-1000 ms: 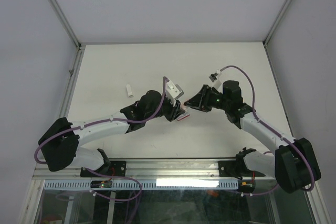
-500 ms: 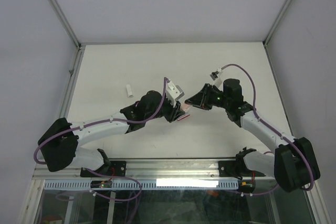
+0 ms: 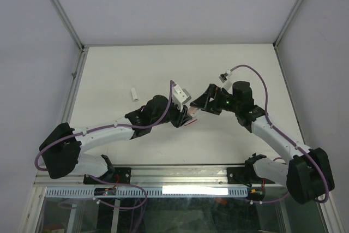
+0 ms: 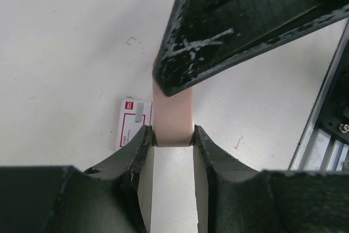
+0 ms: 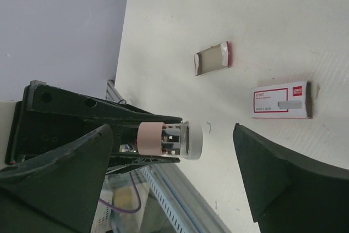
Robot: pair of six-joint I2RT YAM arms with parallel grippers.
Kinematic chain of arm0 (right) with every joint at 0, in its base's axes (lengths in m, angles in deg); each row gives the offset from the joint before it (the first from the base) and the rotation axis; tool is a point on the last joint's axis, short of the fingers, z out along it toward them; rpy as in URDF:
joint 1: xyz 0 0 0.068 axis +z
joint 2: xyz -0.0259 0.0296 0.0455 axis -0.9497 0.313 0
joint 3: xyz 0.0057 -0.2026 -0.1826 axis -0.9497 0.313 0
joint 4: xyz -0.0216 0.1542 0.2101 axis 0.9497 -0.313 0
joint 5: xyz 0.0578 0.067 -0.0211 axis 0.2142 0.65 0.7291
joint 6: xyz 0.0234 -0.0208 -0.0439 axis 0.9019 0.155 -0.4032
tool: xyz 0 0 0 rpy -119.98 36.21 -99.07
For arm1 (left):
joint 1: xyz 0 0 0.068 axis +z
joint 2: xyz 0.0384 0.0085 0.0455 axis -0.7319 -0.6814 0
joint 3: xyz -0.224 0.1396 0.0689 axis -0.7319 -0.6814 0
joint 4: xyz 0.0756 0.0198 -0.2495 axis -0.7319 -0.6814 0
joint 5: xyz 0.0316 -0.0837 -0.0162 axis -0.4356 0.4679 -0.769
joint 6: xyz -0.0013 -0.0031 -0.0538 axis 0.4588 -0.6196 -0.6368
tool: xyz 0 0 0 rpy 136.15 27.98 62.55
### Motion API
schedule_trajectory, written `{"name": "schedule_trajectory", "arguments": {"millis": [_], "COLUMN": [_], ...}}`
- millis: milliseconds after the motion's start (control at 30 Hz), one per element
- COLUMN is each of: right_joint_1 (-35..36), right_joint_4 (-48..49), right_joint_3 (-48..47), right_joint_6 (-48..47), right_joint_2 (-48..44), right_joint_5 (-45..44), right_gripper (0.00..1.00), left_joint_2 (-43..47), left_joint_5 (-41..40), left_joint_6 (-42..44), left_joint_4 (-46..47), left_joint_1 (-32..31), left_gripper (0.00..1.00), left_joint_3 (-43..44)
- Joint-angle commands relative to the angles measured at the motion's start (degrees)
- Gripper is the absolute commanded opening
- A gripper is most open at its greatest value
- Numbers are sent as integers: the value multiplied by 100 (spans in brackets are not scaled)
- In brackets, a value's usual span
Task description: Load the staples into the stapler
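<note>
The left tool (image 4: 173,135) is clamped tight on the pink stapler (image 4: 173,107), one finger pressed to each side of its body, holding it up off the worktop (image 3: 136,64). In the right wrist view the stapler shows a white end piece, with grey metal between that and the pink. The right tool (image 5: 173,129) sits just beside it, jaws spread wide and gripping nothing; one black finger (image 4: 245,20) crosses right over the stapler in the left wrist view. An open, empty box tray, greyish inside with a red edge at one end, lies flat on the worktop with neither tool touching it. Near it lies the red-and-white box (image 5: 281,101), a short grey strip (image 5: 286,103) resting on it. A white bar (image 3: 134,94) lies further off, out to the left.
</note>
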Motion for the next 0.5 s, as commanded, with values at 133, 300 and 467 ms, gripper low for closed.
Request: {"name": "schedule_trajectory", "arguments": {"millis": [133, 300, 467], "right_joint_1": [-183, -188, -198], "right_joint_4": [-1254, -1755, -1813], "right_joint_3": [-583, -585, -505], "right_joint_6": [-942, -1317, -1360], "right_joint_2": [-1130, -1564, -1555], "right_joint_5": [-1906, -2753, -2805], "right_gripper": [96, 96, 96], "left_joint_2": [218, -345, -1153], "left_joint_5": [-1560, -1955, -2782], "left_joint_6": [-693, -1475, -1616], "left_joint_4": [-525, -1451, -1688], "left_joint_1": [242, 1758, 2594], "left_gripper": [0, 0, 0], "left_joint_3": [270, 662, 1093]}}
